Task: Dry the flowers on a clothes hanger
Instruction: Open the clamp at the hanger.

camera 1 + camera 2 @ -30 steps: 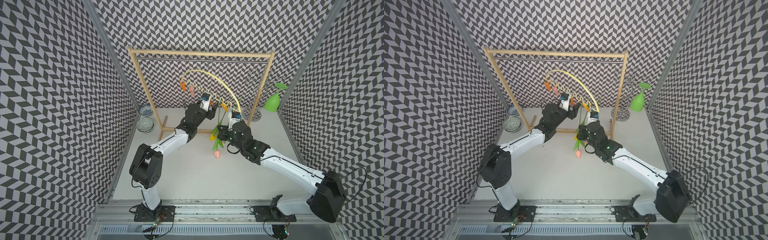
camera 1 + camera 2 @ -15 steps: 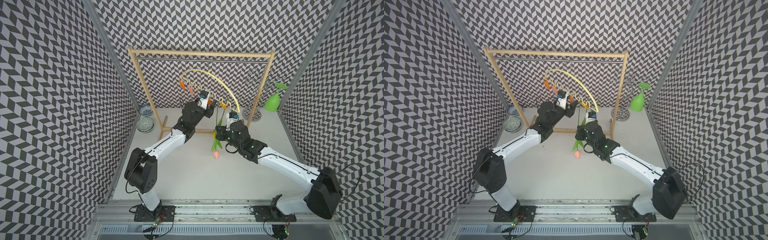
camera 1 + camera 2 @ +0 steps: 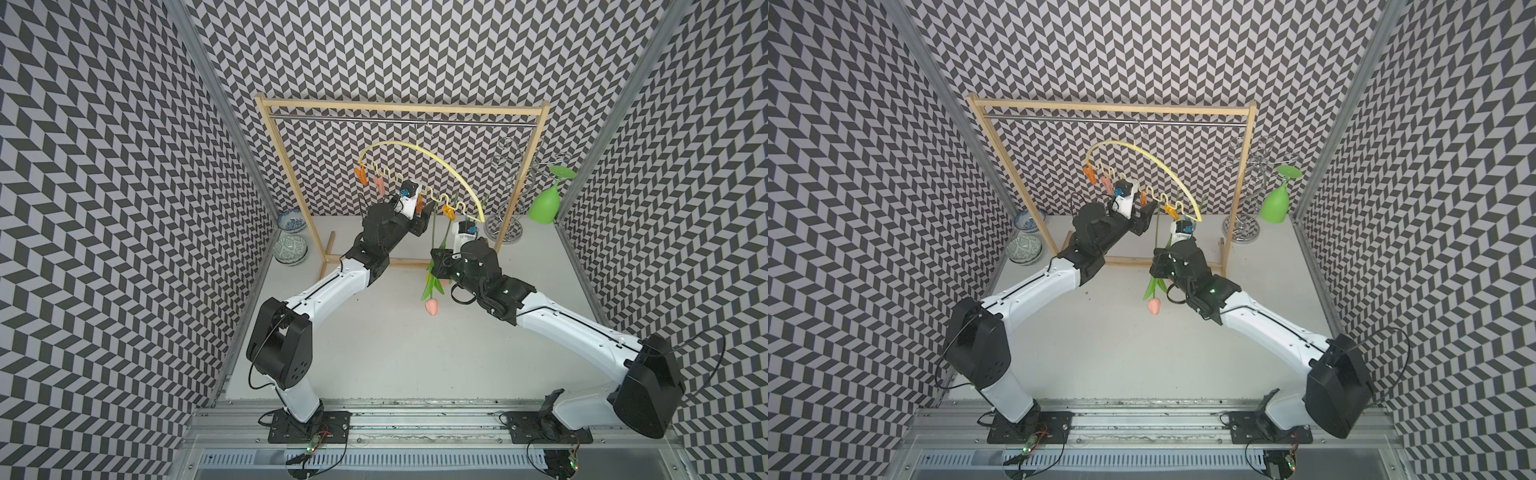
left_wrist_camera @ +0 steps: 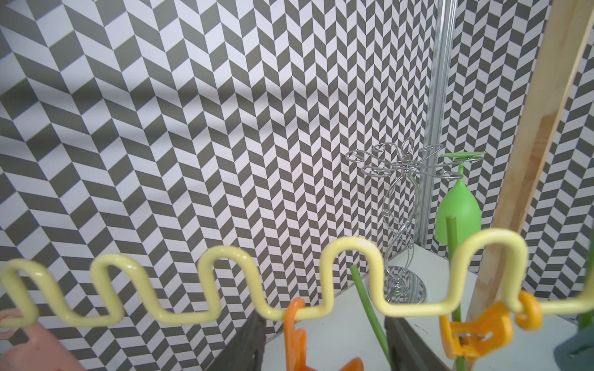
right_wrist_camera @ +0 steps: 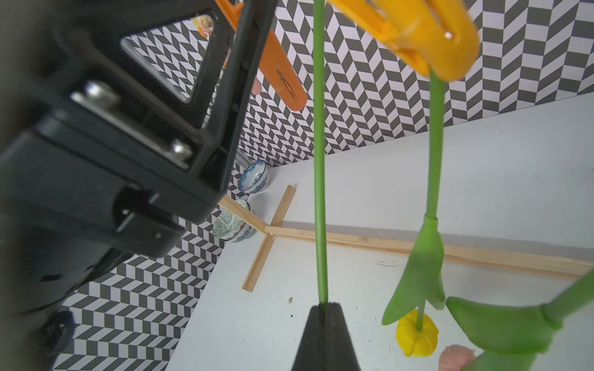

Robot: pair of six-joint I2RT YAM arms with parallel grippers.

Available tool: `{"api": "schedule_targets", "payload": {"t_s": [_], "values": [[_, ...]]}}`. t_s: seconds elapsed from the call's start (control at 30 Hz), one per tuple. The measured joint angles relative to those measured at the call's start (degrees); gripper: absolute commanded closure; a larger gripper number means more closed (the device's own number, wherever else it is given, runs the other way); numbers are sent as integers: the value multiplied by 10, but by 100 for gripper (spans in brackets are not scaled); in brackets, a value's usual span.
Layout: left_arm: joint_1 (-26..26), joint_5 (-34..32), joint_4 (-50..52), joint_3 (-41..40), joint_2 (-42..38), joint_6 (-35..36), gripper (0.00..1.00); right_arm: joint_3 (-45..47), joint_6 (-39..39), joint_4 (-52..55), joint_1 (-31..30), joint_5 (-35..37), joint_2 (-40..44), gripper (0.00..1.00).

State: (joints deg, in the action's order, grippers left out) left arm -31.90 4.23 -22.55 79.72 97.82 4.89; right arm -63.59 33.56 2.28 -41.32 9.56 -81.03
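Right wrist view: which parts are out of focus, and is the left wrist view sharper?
Right wrist view: the yellow clothespin and the nearest leaf are blurred, while the blue bowl and the wooden rack base are sharp. Left wrist view: the pink clothespin at the edge is soft; the wire stand is crisp.

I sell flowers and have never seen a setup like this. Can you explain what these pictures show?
Two robot arms are bolted at the front edge of the table. Both top views look down on the whole scene; each wrist picture comes from a camera on one arm. At the back stands a wooden rack, with a yellow clothes hanger hanging from it. Two bowls sit by one post; a wire stand carrying an upturned green glass sits by the other. The right gripper is shut on a tulip stem. The left gripper has its jaws apart around an orange clothespin. A yellow tulip already hangs from a yellow clothespin.
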Motion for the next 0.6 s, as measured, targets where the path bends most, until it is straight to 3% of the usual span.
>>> {"api": "schedule_targets", "payload": {"t_s": [0.23, 0.6], "values": [[0, 2, 3, 0, 0, 0, 46, 0, -1, 1, 3, 0, 0, 100], [0, 5, 3, 0, 1, -1, 42, 0, -1, 2, 10, -5, -7, 100]]}}
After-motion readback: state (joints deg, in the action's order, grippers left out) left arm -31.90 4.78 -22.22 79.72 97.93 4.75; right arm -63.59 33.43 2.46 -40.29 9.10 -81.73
